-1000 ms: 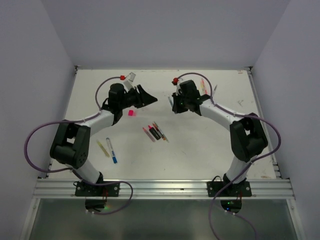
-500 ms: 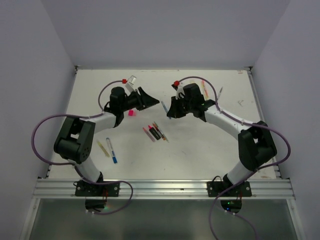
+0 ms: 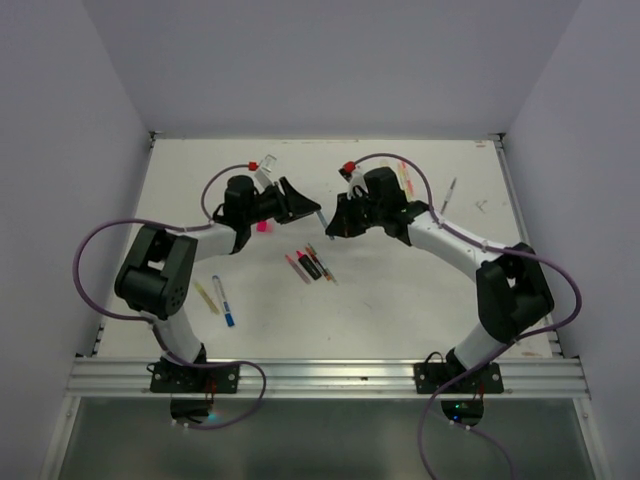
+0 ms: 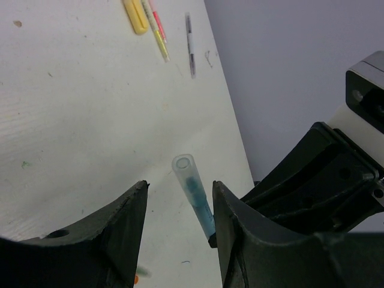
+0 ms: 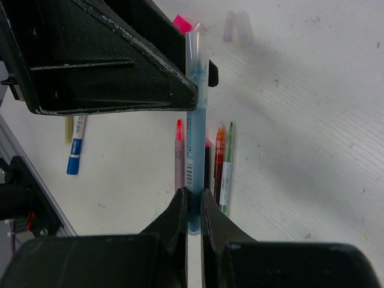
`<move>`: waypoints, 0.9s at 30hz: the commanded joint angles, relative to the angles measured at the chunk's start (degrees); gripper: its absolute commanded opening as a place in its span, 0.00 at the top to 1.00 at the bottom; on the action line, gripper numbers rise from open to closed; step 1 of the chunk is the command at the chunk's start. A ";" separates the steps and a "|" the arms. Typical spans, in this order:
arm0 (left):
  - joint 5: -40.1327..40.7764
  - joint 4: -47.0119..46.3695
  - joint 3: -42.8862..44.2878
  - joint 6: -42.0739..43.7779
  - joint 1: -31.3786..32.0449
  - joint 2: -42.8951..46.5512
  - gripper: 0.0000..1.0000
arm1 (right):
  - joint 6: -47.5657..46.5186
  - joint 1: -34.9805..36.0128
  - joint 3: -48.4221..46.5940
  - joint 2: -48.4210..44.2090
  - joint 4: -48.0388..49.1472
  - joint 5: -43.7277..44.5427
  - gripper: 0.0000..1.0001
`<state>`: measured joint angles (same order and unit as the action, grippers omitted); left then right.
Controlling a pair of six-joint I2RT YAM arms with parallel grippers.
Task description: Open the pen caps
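While in right hand, pen inside left hand.

I have both arms stretched toward 12 o'clock, elbows bowed outward. My left gripper points toward 3 o'clock, wrist about level, its 2 fingers parted. My right gripper faces it, pointing toward 8 o'clock, its 2 fingers pinched tight on a blue pen. The 2 grippers nearly meet mid-table.

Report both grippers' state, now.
Left gripper: open, jaws either side of the clear cap, not closed on it.
Right gripper: shut on the blue pen.
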<state>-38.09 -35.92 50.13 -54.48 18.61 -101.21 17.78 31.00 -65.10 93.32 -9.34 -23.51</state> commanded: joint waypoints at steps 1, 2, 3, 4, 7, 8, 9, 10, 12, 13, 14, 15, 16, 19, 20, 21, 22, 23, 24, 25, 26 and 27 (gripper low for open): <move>-0.23 -1.87 2.95 -0.19 0.64 -0.57 0.49 | 0.85 0.81 -0.03 -1.91 2.22 -1.89 1.00; -0.23 -1.87 3.13 -0.19 0.81 -0.66 0.49 | 0.94 1.16 -0.03 -1.56 2.31 -1.81 1.00; -0.23 -1.87 3.48 -0.28 0.81 -0.66 0.49 | 1.03 1.25 -0.03 -1.47 2.57 -1.81 1.00; -0.23 -1.70 3.66 -0.28 0.90 -0.74 0.49 | 1.03 1.51 -0.03 -1.47 2.49 -1.89 1.00; -0.06 -1.43 3.84 -0.10 0.90 -1.01 0.51 | 1.03 2.04 -0.20 -1.47 2.49 -1.63 1.00; 0.12 -1.26 3.84 -0.01 0.90 -1.01 0.52 | 1.03 2.22 -0.20 -1.47 2.49 -1.46 1.00; 0.20 -0.99 3.84 0.16 0.90 -1.10 0.53 | 1.11 2.31 -0.29 -1.56 2.58 -1.37 1.00; 0.20 -0.91 3.84 0.34 0.90 -1.27 0.56 | 1.12 2.31 -0.29 -1.56 2.58 -1.54 1.00; 0.29 -0.82 3.92 0.60 0.90 -1.62 0.69 | 1.29 2.48 -0.38 -1.65 2.49 -1.72 1.00; 0.29 -0.64 3.92 0.69 0.90 -1.71 0.95 | 1.64 2.48 -0.38 -1.56 2.40 -1.63 1.00; 0.38 -0.21 4.27 0.86 0.90 -1.71 1.00 | 1.90 2.48 -0.55 -1.47 2.31 -1.28 1.00; 0.90 0.76 4.45 1.47 0.90 -1.89 1.00 | 2.95 2.40 -0.99 -1.47 0.83 1.07 0.81; 1.26 1.64 4.80 1.83 0.90 -1.97 1.00 | 3.31 2.05 -1.25 -1.47 0.21 2.92 0.68; 3.10 4.45 5.50 3.41 0.90 -1.36 1.00 | 5.33 -2.84 -2.92 -1.65 -2.60 10.49 0.24; 3.71 4.98 5.68 3.85 0.90 -1.19 1.00 | 6.38 -5.05 -3.45 -1.56 -3.04 11.63 0.23; 4.85 5.77 5.68 4.46 0.90 -0.66 1.00 | 7.87 -7.25 -4.93 -1.30 -4.44 12.86 0.23; 5.56 6.30 5.68 4.64 0.81 -0.40 1.00 | 8.06 -10.93 -5.90 -0.43 -5.32 18.27 0.23; 6.70 6.82 5.68 4.91 0.90 0.22 1.00 | 7.36 -12.44 -7.13 0.37 -8.38 22.24 0.23; 7.23 7.00 5.68 5.08 0.90 0.48 1.00 | 6.92 -13.76 -9.93 1.33 -9.89 26.37 0.24; 7.41 6.92 5.59 5.17 0.90 0.92 1.00 | 6.13 -16.65 -11.09 2.21 -10.86 33.80 0.25; 7.76 6.92 5.42 5.17 0.90 1.19 1.00 | 5.26 -18.24 -11.88 4.05 -12.00 36.66 0.27; 7.94 7.00 5.24 5.08 0.81 1.71 1.00 | 5.25 -20.09 -13.81 5.02 -12.80 39.65 0.30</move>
<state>-32.69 -29.74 53.69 -51.53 19.86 -102.30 23.09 15.07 -73.82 95.72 -17.26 -0.51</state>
